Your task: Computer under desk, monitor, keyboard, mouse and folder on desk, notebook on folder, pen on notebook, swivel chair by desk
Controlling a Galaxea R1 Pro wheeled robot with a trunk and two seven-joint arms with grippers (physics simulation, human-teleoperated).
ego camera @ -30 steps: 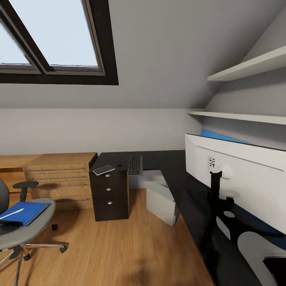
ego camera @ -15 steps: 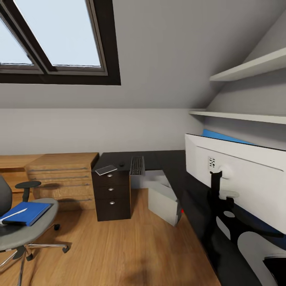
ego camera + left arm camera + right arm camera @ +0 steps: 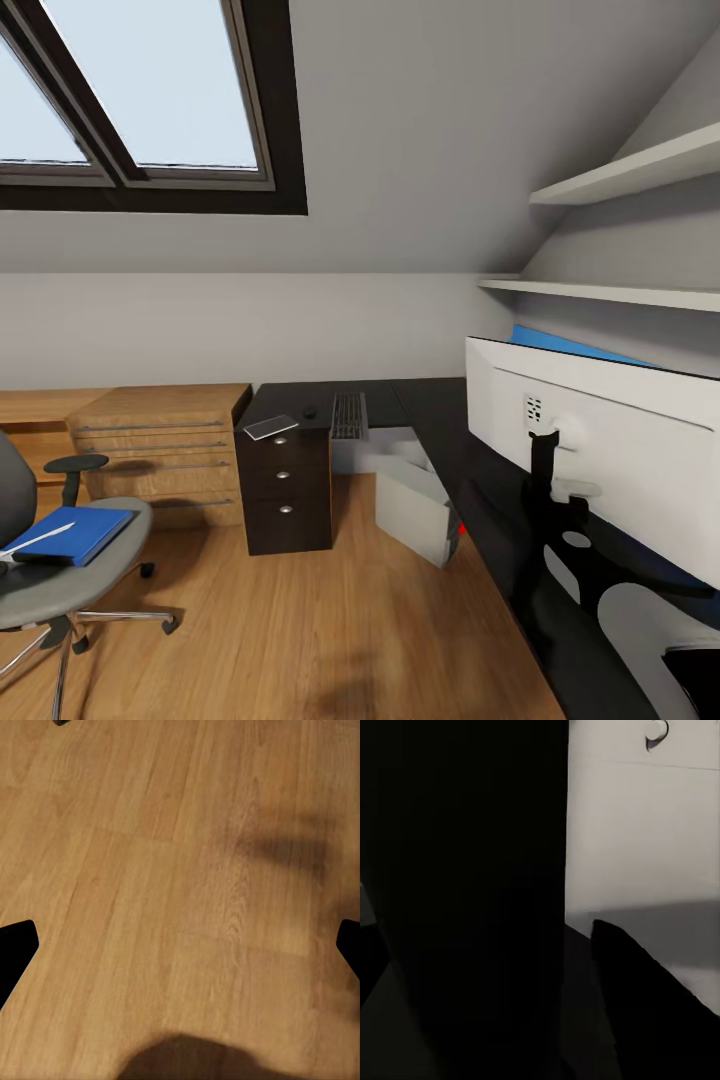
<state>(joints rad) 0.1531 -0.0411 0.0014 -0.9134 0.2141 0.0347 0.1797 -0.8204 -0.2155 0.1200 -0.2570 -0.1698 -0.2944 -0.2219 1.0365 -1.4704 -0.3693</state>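
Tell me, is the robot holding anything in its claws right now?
The left claw is open over bare wood floor, holding nothing. The right wrist view is too dark to tell.

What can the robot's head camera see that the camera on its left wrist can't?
The head view alone shows the swivel chair with the blue folder on its seat, the black desk, the keyboard, the monitor and the computer. The left wrist view alone shows the left gripper, fingers spread wide. Both show the wood floor.
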